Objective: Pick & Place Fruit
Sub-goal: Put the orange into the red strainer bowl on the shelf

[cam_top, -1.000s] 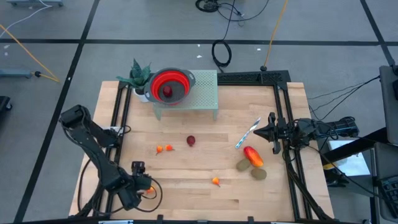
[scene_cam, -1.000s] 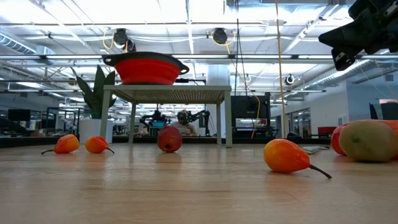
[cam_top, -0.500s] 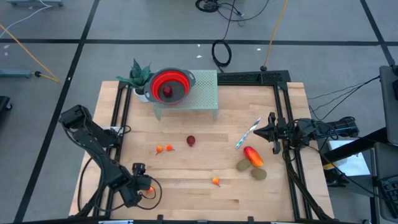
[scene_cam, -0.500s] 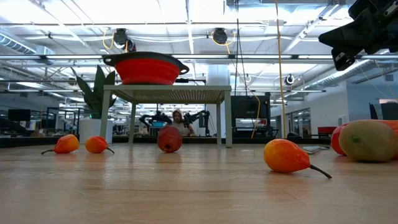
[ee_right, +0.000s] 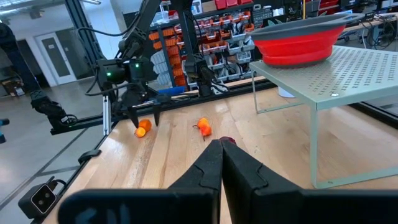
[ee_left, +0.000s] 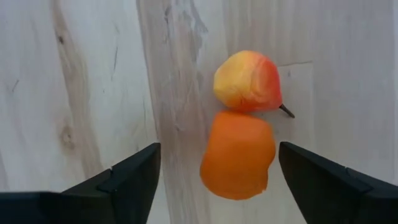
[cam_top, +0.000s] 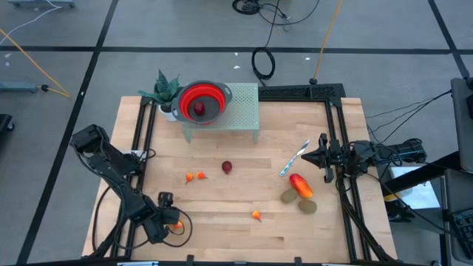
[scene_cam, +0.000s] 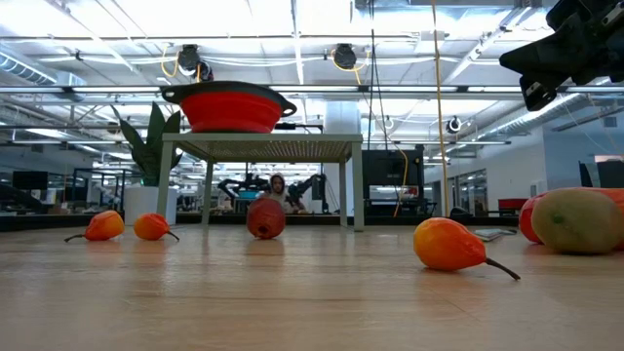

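Two small orange fruits lie touching on the surface between our left gripper's released jaws. We judge them light, smooth, likely to roll; grip one across its middle. Right gripper, clenched, waits.

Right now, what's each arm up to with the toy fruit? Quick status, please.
Left gripper open above two small orange fruits at the table's near left edge. Right gripper shut, waiting at the right side. One dark red fruit in the red bowl. Nothing in the way.
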You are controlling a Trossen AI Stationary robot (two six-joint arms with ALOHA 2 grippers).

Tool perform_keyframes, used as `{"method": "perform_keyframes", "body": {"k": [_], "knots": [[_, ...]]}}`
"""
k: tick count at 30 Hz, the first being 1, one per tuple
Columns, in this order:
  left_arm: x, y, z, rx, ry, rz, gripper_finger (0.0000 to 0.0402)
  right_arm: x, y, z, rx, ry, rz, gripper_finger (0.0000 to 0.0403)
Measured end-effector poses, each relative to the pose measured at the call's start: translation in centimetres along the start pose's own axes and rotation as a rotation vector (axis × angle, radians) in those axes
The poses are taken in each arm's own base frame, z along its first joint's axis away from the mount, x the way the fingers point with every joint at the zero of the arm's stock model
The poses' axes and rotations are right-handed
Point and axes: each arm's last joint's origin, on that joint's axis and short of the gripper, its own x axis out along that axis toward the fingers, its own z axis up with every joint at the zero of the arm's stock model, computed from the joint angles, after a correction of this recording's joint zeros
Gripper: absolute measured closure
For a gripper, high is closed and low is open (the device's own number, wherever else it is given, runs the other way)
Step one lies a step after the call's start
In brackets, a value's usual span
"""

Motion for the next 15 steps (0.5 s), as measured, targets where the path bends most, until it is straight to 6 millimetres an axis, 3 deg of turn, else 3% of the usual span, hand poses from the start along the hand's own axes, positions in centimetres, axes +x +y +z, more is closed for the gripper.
{"method": "perform_keyframes", "body": {"k": [15], "knots": [[0.00,-0.19,0.16,0.035,-0.013,-0.022,0.0180,0.00,0.00,0.00,0.000,0.000,0.000,0.0403]]}}
